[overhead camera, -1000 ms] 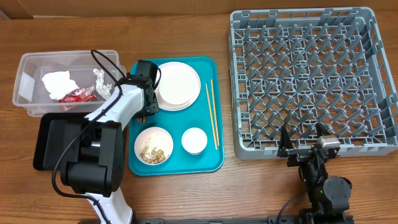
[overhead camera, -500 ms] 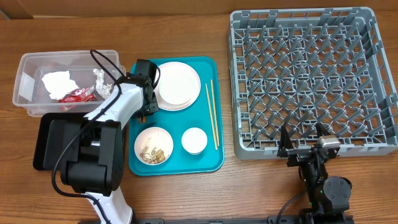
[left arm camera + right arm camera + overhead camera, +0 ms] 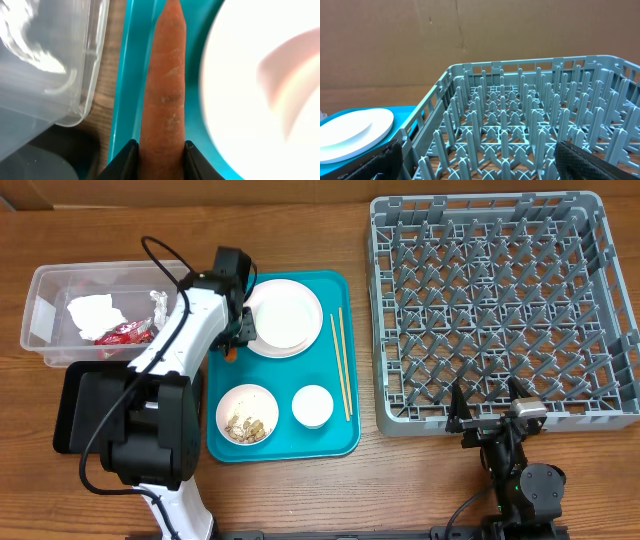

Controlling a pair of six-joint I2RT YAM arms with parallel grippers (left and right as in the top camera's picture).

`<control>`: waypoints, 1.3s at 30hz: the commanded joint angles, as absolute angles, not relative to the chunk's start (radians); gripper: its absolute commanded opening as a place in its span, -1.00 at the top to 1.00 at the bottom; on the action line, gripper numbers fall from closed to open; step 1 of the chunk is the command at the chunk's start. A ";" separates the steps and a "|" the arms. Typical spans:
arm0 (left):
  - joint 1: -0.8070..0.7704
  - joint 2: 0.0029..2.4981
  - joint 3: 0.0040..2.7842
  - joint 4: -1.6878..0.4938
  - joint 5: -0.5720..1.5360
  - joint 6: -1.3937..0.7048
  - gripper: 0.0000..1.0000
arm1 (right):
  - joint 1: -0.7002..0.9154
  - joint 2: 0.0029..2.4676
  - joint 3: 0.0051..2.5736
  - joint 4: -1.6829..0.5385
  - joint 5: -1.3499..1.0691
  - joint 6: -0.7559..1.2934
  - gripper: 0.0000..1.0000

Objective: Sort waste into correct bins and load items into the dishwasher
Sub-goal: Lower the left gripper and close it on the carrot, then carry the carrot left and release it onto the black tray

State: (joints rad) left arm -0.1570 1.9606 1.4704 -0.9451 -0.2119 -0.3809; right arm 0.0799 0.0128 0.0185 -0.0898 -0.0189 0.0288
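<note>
The left gripper [image 3: 236, 332], an orange carrot piece [image 3: 230, 353] at its tip, hangs over the teal plastic serving tray's [image 3: 335, 442] left rim beside the round white plate [image 3: 288, 315].

No legible text; the red snack wrapper [image 3: 122, 332] and the label [image 3: 40, 321] on the clear tub [image 3: 100, 268] are too small

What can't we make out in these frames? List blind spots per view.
- Left wrist: lower end of the carrot piece hidden between the fingers of the left gripper; plate blurred.
- Overhead: carrot piece almost wholly under the left arm, only an orange speck shows.
- Overhead: black tray largely covered by the left arm's base.
- Overhead: food scraps in the bowl too small to identify.
</note>
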 commanded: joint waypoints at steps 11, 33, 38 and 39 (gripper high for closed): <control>-0.150 1.861 1.657 -1.117 -0.130 -0.392 0.92 | 0.078 0.003 0.008 -0.084 -0.016 0.026 -1.00; 0.202 1.497 1.633 -1.432 -0.190 -0.624 0.91 | 0.078 0.003 0.008 -0.084 -0.016 0.027 -1.00; 0.323 1.497 1.542 -1.359 -0.189 -0.714 0.91 | 0.078 0.003 0.008 -0.084 -0.016 0.027 -1.00; 0.339 1.497 1.512 -1.335 -0.188 -0.720 0.92 | 0.078 0.003 0.008 -0.084 -0.016 0.027 -1.00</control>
